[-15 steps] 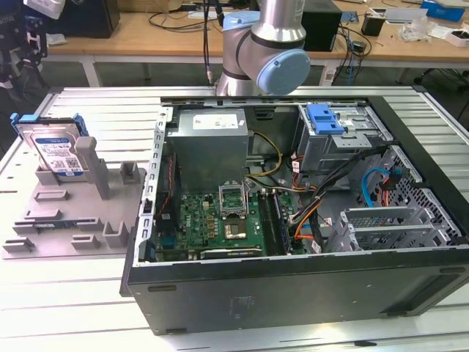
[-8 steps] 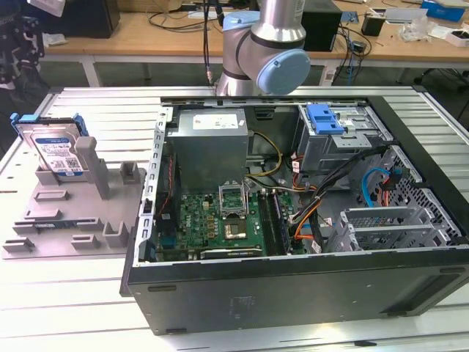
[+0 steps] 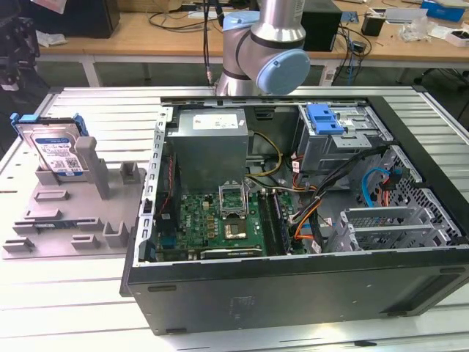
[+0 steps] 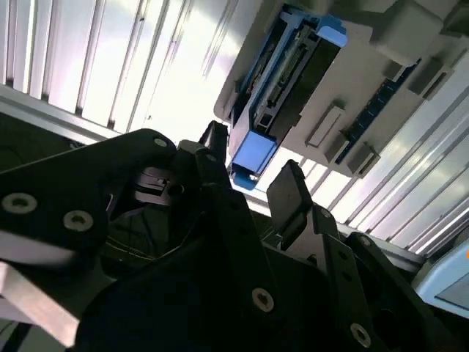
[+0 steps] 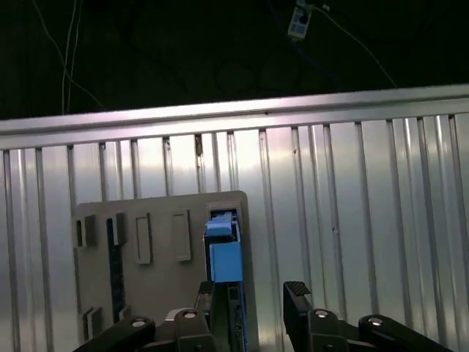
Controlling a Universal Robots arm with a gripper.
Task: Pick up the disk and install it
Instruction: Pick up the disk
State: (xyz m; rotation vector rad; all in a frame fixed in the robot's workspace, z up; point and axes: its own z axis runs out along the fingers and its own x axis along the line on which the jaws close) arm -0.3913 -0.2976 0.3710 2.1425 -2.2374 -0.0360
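The disk is a silver drive with a white-and-blue label in a blue carrier. It stands on edge in a slot of the grey fixture at the exterior view's left. In both wrist views I see it edge-on, as a blue carrier strip and as a dark slab with a blue tab. My gripper is open and holds nothing. It hangs well off the fixture, with the disk lined up beyond the gap between its fingers.
An open computer case fills the exterior view's middle and right, with a motherboard, loose cables and a blue bracket on the drive bay. The arm's joint is behind the case. The ribbed metal table surrounds the fixture.
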